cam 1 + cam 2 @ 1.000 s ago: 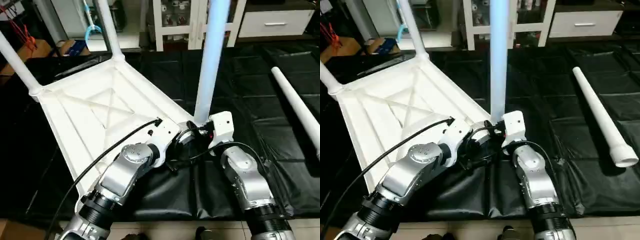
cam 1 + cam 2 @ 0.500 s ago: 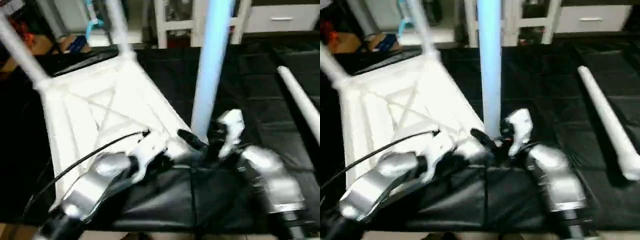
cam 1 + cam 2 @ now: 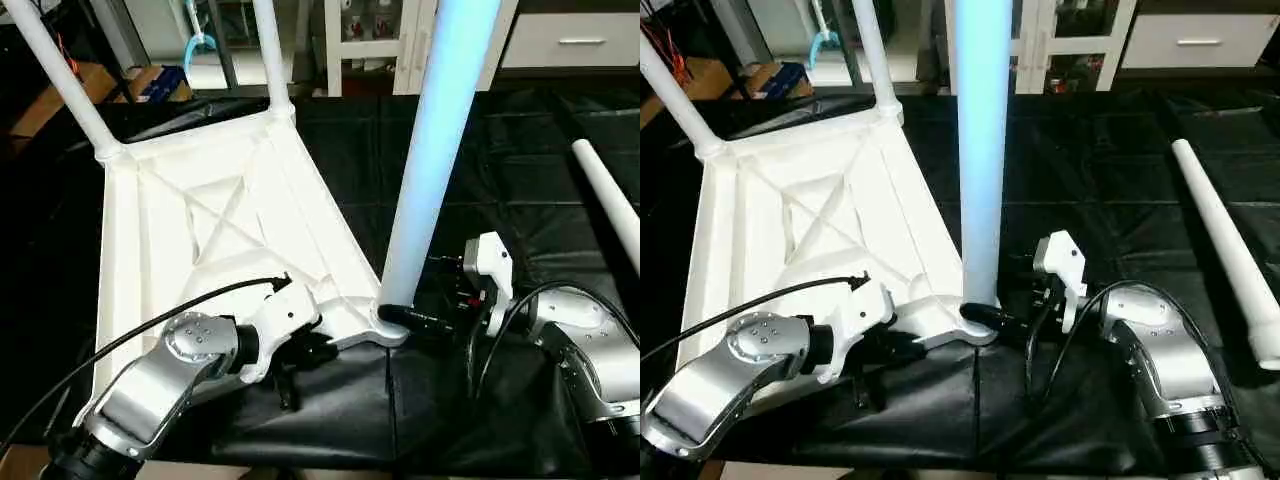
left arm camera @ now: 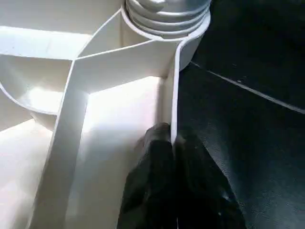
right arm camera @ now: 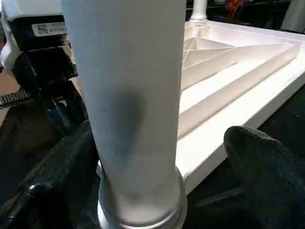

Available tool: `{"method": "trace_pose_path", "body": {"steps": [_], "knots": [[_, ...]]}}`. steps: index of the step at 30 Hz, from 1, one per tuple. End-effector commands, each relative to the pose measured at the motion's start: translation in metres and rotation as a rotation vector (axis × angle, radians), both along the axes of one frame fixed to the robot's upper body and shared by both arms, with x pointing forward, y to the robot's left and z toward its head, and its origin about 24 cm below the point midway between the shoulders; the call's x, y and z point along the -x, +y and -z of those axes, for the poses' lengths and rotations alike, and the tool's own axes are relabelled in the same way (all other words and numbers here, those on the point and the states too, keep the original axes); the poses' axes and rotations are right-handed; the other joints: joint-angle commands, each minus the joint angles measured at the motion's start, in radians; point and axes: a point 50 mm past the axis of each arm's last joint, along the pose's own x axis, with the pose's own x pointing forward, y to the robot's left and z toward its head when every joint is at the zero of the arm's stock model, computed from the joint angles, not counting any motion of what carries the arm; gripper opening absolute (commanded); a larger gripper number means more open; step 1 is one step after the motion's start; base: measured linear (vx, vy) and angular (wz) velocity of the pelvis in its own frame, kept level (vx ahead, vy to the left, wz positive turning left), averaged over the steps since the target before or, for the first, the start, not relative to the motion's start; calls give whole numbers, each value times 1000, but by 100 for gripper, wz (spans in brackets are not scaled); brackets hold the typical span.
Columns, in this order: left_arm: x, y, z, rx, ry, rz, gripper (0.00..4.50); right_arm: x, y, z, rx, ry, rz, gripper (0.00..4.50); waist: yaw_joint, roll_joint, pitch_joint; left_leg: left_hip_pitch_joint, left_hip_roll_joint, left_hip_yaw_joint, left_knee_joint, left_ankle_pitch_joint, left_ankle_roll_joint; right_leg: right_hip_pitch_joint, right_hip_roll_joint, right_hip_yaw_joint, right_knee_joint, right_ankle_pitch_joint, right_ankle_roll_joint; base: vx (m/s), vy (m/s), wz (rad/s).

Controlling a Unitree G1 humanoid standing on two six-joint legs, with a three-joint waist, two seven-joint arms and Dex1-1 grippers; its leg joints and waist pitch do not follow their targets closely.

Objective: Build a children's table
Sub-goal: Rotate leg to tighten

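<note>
Left eye view: black mat [image 3: 480,180] covers the floor, and on it the tabletop [image 3: 200,230] lies upside down, X-ribs facing up. Three legs stand upright in its corner sockets: the far-left leg [image 3: 60,75], the far-right leg [image 3: 270,50], and the near-right leg [image 3: 435,150], the closest and largest in frame, seated in the socket [image 3: 385,325] at the tabletop's near right corner. A fourth leg [image 3: 1225,245] lies loose on the mat, well apart to the right, wide end toward the robot. White shelving [image 3: 400,40] and a drawer unit [image 3: 570,45] stand beyond the mat. Left gripper [image 4: 172,143] sits at the tabletop's near edge, just left of the near-right socket; left wrist view has its two black fingers [image 4: 155,157] pressed together with the thin edge wall between them, so it is pinching the tabletop rim. Right gripper [image 5: 162,157] is at the base of the near-right leg, from the right; right wrist view has its fingers [image 5: 267,162] spread wide, one on each side of the leg; whether either pad touches the tube cannot be told. Black cable [image 3: 150,320] runs along the left forearm.
</note>
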Motion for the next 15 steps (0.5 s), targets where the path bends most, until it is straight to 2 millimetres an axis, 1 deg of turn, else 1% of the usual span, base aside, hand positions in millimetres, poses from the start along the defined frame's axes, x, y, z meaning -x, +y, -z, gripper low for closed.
{"method": "trace_pose_path", "body": {"steps": [1, 2, 3, 4, 5, 6, 7, 8, 9, 10, 11, 13, 15], "knots": [[15, 2, 24, -53, 153, 25, 0, -4, -2, -3, 0, -16, 7, 415, -1, -20, -49, 25, 51, -24, -80, -272, 67, 34, -35, 27, -69, -323, -230, 0, 0, 0], [15, 2, 24, -53, 153, 26, 0, -4, -2, -3, -1, -16, 6, 405, -1, -20, -50, 25, 51, -24, -81, -273, 64, 35, -35, 27, -69, -326, -228, 0, 0, 0], [15, 1, 24, -52, 153, 26, 0, -3, -1, -2, -8, -12, -1, 397, -2, -19, -50, 21, 50, -26, -81, -272, 61, 37, -36, 27, -69, -325, -222, 0, 0, 0], [15, 1, 24, -52, 153, 27, 0, -3, 0, -2, -13, -9, -7, 385, -2, -20, -51, 21, 50, -26, -81, -265, 63, 37, -35, 27, -68, -314, -222, 0, 0, 0], [15, 1, 24, -52, 154, 29, 0, -3, 0, -1, -17, -4, -18, 385, -2, -18, -52, 20, 50, -26, -81, -261, 65, 37, -35, 27, -67, -307, -223, 0, 0, 0], [15, 1, 24, -52, 154, 29, 0, -3, 0, -1, -17, -4, -18, 373, -2, -19, -52, 20, 50, -27, -80, -252, 68, 38, -35, 27, -67, -294, -226, 0, 0, 0], [15, 1, 23, -53, 156, 33, 0, -1, 0, 0, -19, 7, -46, 355, -2, -18, -54, 19, 50, -27, -79, -240, 73, 39, -35, 26, -65, -277, -230, 0, 0, 0], [15, 1, 23, -53, 156, 33, 0, -1, 0, 0, -19, 7, -46, 350, -1, -18, -55, 20, 50, -26, -78, -234, 77, 39, -35, 26, -64, -266, -234, 0, 0, 0], [15, 1, 23, -53, 157, 35, 0, 0, 0, 0, -21, 11, -56, 350, -1, -18, -57, 19, 50, -26, -76, -217, 85, 39, -34, 26, -61, -238, -242, 0, 0, 0], [15, 1, 23, -53, 157, 35, 0, 0, 0, 1, -22, 13, -61, 329, 0, -16, -58, 17, 49, -26, -74, -198, 95, 41, -34, 25, -58, -214, -250, 0, 0, 0], [15, 1, 23, -53, 157, 36, 0, 1, 0, 1, -22, 16, -67, 329, 0, -16, -59, 17, 49, -26, -73, -187, 100, 42, -34, 25, -57, -200, -254, 0, 0, 0], [15, 1, 23, -53, 157, 36, 0, 2, -1, 1, -21, 19, -73, 310, 0, -17, -62, 16, 48, -25, -69, -155, 119, 44, -34, 23, -52, -157, -268, 0, 0, 0], [14, 0, 23, -52, 157, 37, 0, 2, -1, 3, -22, 24, -76, 293, 0, -17, -59, 16, 49, -25, -70, -165, 123, 44, -35, 23, -55, -174, -270, 0, 0, 0]]}}
